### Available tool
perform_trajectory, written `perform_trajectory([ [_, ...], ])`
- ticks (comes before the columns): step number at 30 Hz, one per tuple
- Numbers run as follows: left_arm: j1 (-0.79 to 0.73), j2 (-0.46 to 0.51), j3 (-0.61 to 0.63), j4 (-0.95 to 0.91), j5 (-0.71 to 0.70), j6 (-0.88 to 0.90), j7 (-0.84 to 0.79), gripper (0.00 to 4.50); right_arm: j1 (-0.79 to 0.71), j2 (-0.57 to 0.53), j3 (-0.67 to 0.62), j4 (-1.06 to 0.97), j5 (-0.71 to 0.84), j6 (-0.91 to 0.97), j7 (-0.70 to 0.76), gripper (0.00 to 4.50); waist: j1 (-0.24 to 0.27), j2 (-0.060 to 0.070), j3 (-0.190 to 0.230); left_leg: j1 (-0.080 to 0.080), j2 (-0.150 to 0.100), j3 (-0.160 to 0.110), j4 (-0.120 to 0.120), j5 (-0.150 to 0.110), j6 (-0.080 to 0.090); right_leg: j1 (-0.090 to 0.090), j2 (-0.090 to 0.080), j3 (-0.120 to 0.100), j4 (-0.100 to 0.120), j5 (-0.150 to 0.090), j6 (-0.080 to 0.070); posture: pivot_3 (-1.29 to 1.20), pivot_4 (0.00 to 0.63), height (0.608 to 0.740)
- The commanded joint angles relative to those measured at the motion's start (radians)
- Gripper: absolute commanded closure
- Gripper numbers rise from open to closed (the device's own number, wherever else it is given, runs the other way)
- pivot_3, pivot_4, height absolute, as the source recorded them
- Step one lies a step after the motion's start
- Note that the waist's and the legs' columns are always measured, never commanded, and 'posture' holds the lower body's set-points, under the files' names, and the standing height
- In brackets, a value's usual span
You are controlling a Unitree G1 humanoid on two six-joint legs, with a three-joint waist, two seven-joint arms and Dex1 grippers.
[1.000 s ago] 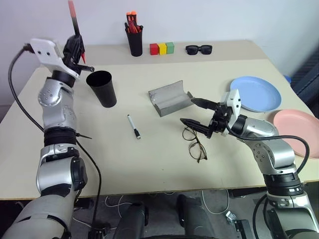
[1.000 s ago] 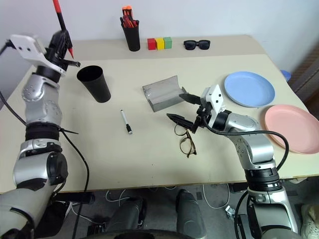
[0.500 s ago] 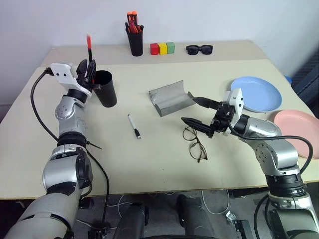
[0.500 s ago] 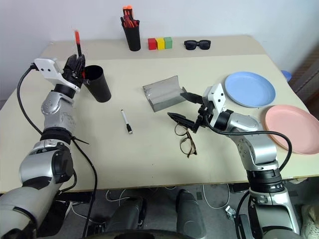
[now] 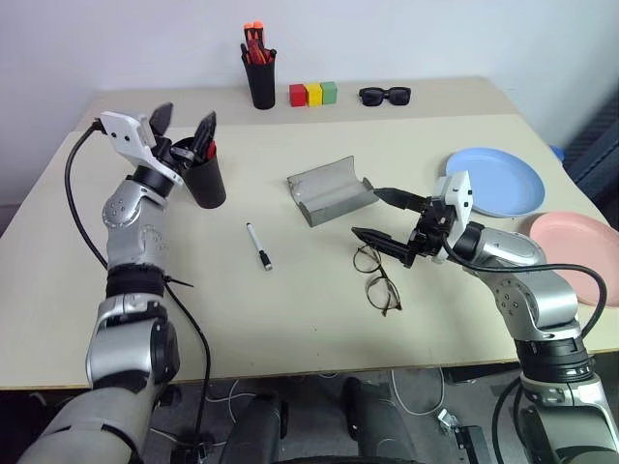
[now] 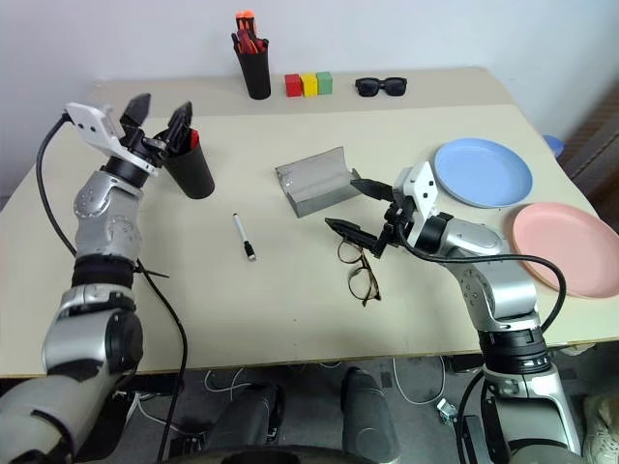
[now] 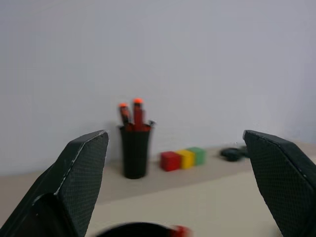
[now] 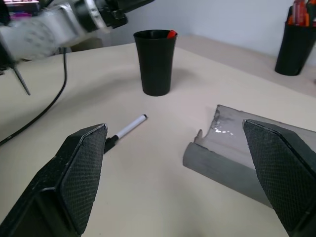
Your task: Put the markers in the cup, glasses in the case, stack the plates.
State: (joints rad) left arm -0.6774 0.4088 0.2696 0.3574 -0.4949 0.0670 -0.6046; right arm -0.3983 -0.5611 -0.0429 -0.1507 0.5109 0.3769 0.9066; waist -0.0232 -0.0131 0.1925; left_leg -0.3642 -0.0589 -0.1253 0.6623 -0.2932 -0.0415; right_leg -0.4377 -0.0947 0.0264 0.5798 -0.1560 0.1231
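We are holding our left gripper [image 5: 185, 130] wide open and empty just over the far-left rim of the cup [image 5: 204, 176], which is standing upright at the far left of the table [image 5: 290, 319]. The red marker [image 5: 211, 151] is sitting inside the cup, its red end poking just above the rim. The white marker [image 5: 258, 245] is lying flat on the table, near and right of the cup, black cap toward us.

We are keeping our right gripper [image 5: 384, 217] spread wide and empty too, hovering just right of the case [image 5: 329, 188] and just above the far lens of the glasses [image 5: 377, 278]. The case is lying open mid-table, its hollow facing up. The glasses are lying folded on the table, nearer than the case.

The blue plate [image 5: 496, 182] is sitting at the right, with the pink plate [image 5: 578, 253] nearer and further right, the two side by side and not stacked.

Along the far edge we are seeing a pen holder [image 5: 260, 75], coloured blocks [image 5: 313, 94] and sunglasses [image 5: 385, 95].
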Motion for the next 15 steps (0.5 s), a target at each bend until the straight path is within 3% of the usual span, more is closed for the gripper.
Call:
perform_trajectory([
  [1,0.126,0.072,-0.017,-0.446,-0.15,0.336,0.093,0.04,0.005,-0.014,-0.035,-0.009,0.004,-0.023,0.007,0.0,-0.003,0.0,0.0,-0.001,0.0,0.0,0.0,0.0,0.0,-0.002,0.0,0.0,0.0,0.0,0.0,0.0,0.15,0.74],
  [5,0.167,0.099,-0.021,-0.644,-0.194,0.57,0.248,0.04,0.001,0.0,-0.018,0.008,-0.005,-0.038,0.014,0.0,0.011,0.0,0.0,-0.003,0.0,0.0,0.0,0.001,-0.001,-0.003,0.001,0.0,0.002,0.0,-0.001,0.0,0.15,0.74],
  [9,0.172,0.036,-0.018,-0.764,-0.252,0.859,0.498,0.04,-0.029,0.016,-0.002,0.039,-0.011,-0.048,0.026,0.0,0.012,0.0,0.0,0.004,0.0,0.0,0.001,0.001,-0.001,0.005,0.001,0.0,0.0,-0.001,0.0,0.0,0.15,0.74],
  [11,0.191,-0.001,-0.034,-0.803,-0.186,0.991,0.651,0.04,-0.037,0.022,0.001,0.048,-0.014,-0.05,0.03,0.0,0.009,0.0,0.0,0.007,0.0,-0.001,0.0,0.0,-0.001,0.007,0.001,0.0,-0.001,-0.001,0.0,0.0,0.15,0.74],
  [15,0.204,-0.139,-0.039,-0.827,-0.073,1.054,0.858,0.04,-0.034,0.032,0.008,0.046,-0.013,-0.048,0.031,0.0,0.01,0.0,0.0,0.008,0.0,-0.001,-0.001,0.0,-0.001,0.007,0.002,0.0,0.0,-0.001,0.0,0.0,0.15,0.74],
])
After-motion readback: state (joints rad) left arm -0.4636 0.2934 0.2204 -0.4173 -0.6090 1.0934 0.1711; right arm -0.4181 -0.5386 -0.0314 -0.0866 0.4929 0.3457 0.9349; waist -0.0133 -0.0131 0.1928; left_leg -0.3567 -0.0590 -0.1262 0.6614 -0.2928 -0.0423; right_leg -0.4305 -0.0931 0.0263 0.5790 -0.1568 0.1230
